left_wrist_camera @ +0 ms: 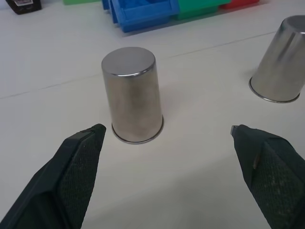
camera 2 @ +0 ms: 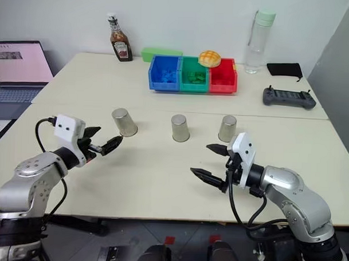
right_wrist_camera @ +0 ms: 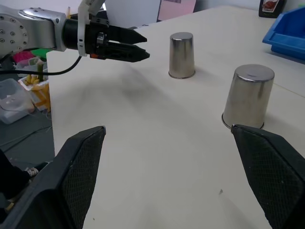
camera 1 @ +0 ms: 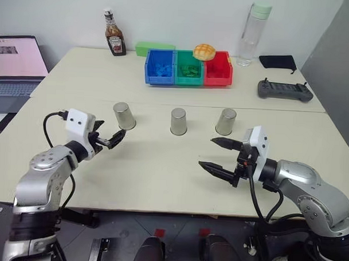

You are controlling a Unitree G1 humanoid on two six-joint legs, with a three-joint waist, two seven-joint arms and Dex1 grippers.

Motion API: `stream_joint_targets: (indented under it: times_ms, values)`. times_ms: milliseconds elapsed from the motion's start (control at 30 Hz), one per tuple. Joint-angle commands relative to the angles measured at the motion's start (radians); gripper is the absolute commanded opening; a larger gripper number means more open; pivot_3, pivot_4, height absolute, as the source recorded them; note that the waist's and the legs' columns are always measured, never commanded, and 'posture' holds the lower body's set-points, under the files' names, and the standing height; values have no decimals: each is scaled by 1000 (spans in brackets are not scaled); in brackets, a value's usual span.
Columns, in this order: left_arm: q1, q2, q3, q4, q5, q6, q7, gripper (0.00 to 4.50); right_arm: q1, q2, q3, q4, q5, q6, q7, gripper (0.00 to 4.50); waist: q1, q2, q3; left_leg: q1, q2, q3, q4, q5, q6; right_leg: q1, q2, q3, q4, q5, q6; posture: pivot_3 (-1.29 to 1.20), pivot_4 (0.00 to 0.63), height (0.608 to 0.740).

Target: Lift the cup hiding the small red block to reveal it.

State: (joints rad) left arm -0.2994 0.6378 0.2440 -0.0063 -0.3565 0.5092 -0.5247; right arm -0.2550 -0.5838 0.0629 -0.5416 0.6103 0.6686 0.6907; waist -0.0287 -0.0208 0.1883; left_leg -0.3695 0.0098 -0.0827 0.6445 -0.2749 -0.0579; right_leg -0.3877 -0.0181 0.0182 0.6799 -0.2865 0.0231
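Across the cream table point(camera 1: 161, 176) filling your frame, both the right gripper point(camera 1: 219, 156) at lower right and left gripper point(camera 1: 110, 138) at centre-left gape wide and empty, beside the leftmost cup point(camera 1: 124, 115) standing upside down at centre-left.

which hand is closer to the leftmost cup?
Left. The left hand sits just short of the leftmost cup, open; the right hand is across the table, below the rightmost cup.

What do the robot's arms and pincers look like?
Both arms are chunky, rounded silver metal. The left pincer and right pincer each have two pointed black fingers with bumpy pads. A white box sits on each wrist, with black cables looping out.
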Motion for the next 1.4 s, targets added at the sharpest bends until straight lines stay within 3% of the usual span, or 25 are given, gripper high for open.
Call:
stream_joint_targets:
  times_ms: [33, 1000, 1300, 1400]
  values:
    - [-84, -19, -28, 83, 50, -59, 25, 4486, -6, -1, 0, -15, -7, -29, 16, 4500, 0, 0, 0, 0, 0, 0, 0, 0, 0, 0, 0, 0, 0, 0, 0, 0, 150, 740]
    - [-518, -105, -111, 713, 192, -205, 22, 4486, -24, 5, -4, -32, 0, -14, 16, 4500, -1, 0, 0, -3, -2, -1, 1, 0, 0, -1, 0, -2, 0, 1, 0, 0, 150, 740]
    - [-576, -104, -118, 844, 226, -266, 16, 2878, -23, 3, -8, -42, 5, -8, 9, 4500, -2, 0, 0, -4, -2, -1, 1, 0, 0, -2, 0, -2, 0, 1, 0, 0, 150, 740]
    - [-581, -105, -110, 855, 223, -280, 10, 2764, -23, 5, -7, -41, 5, -10, 8, 4500, -1, 0, 0, -4, -2, -2, 1, 0, 0, -2, 0, -2, 0, 1, 0, 0, 150, 740]
